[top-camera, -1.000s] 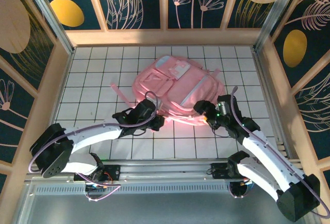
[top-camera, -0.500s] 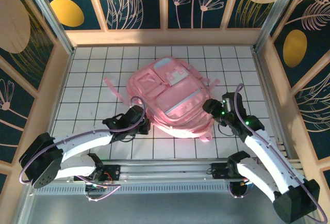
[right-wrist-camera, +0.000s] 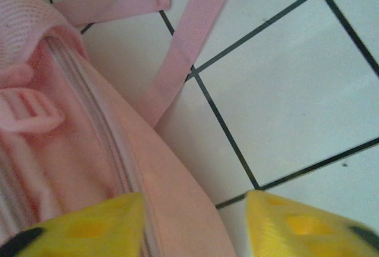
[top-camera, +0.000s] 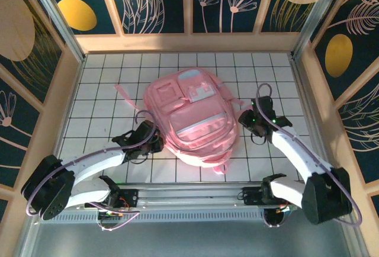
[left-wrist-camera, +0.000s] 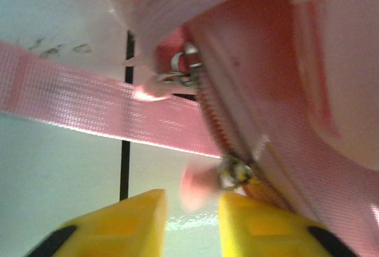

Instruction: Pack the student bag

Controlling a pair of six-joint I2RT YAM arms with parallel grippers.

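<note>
The student bag, a large pink backpack with pale blue and white front pockets, lies flat in the middle of the tiled table. My left gripper is at its near-left edge. In the left wrist view the left gripper is open. A blurred pink zipper pull hangs from its slider just above the fingertips, free of both. My right gripper is at the bag's right side. In the right wrist view the right gripper is open, with the bag's zippered edge between its fingers.
Loose pink straps trail from the bag on the left and on the right. A second zipper slider sits further along the seam. Wooden-framed walls close in the white tiled table. A metal rail runs along the near edge.
The bag has slid toward the near left and turned straighter. My left gripper drew back with it and opened off the zipper pull. My right gripper moved to the bag's right side, jaws narrowing.
</note>
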